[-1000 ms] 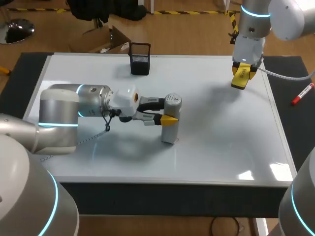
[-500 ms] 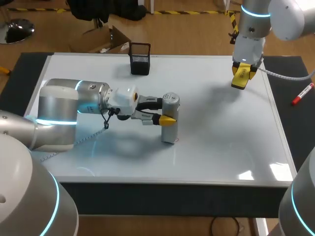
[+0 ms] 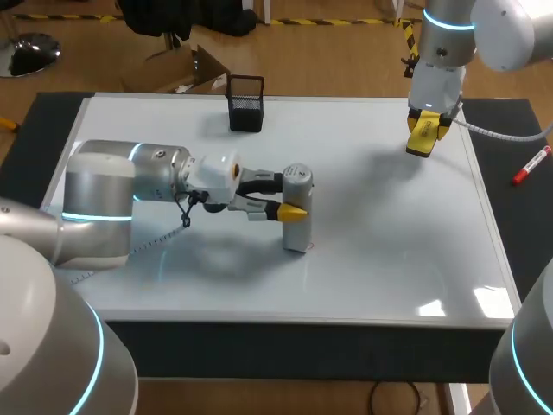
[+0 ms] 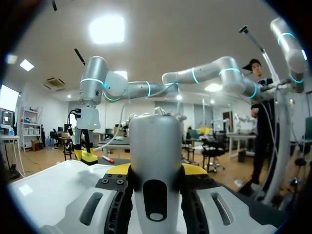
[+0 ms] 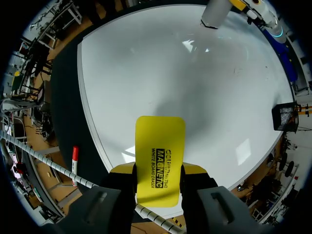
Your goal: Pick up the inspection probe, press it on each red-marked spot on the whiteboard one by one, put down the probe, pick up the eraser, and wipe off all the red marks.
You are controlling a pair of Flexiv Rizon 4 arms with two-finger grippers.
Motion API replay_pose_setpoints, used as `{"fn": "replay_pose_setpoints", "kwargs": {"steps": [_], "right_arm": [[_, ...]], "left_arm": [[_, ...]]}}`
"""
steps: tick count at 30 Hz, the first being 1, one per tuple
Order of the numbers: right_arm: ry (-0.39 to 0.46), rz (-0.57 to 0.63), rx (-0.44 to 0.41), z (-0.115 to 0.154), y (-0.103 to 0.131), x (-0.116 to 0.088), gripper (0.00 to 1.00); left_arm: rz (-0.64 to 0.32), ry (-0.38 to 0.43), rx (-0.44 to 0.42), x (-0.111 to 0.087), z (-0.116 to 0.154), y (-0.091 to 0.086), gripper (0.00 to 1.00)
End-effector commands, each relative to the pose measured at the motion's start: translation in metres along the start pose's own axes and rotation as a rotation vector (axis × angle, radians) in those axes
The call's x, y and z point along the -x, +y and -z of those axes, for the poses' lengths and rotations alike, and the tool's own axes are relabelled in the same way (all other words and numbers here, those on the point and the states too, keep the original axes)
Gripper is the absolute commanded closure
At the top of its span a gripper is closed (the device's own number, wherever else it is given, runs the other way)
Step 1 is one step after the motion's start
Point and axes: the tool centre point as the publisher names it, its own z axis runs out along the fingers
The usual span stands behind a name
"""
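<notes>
The inspection probe (image 3: pixel 297 207), a grey cylinder with a rounded top, stands upright near the middle of the whiteboard (image 3: pixel 389 242), its lower end on the white surface. The left claw (image 3: pixel 289 197) comes in level from the side and is closed on the probe's upper half, one yellow-tipped finger on either side. In the left wrist view the probe (image 4: pixel 156 161) fills the gap between the two fingers (image 4: pixel 113 204), both touching its body. The base sits on a red spot; it covers all but a little red at its edge.

The eraser (image 3: pixel 422 136), a flat yellow pad, hangs over the whiteboard's far right corner, clamped in the right claw (image 3: pixel 423 130), which points down and casts a soft shadow on the board beside it. From the right wrist view the eraser (image 5: pixel 160 158) sticks out ahead of the fingers that pinch it by its two narrow side edges.

A black mesh holder (image 3: pixel 245 104) stands at the board's far edge, well apart from the probe. A red marker (image 3: pixel 530 165) lies on the dark desk (image 3: pixel 518 225) just beside the board's right edge.
</notes>
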Motion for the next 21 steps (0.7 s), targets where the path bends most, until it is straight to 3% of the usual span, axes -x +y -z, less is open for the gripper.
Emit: {"fn": "replay_pose_setpoints", "kwargs": {"steps": [1,10,21], "right_arm": [[0.002,0.001,-0.001,0.001,0.0,0.0,1.0],[0.002,0.001,-0.001,0.001,0.0,0.0,1.0],[0.002,0.001,-0.001,0.001,0.0,0.0,1.0]], "left_arm": [[-0.007,-0.008,-0.016,-0.001,0.004,-0.007,1.0],[-0.055,-0.054,-0.024,0.017,0.027,-0.028,1.0],[-0.078,-0.241,-0.072,0.075,0.097,-0.049,1.0]]}}
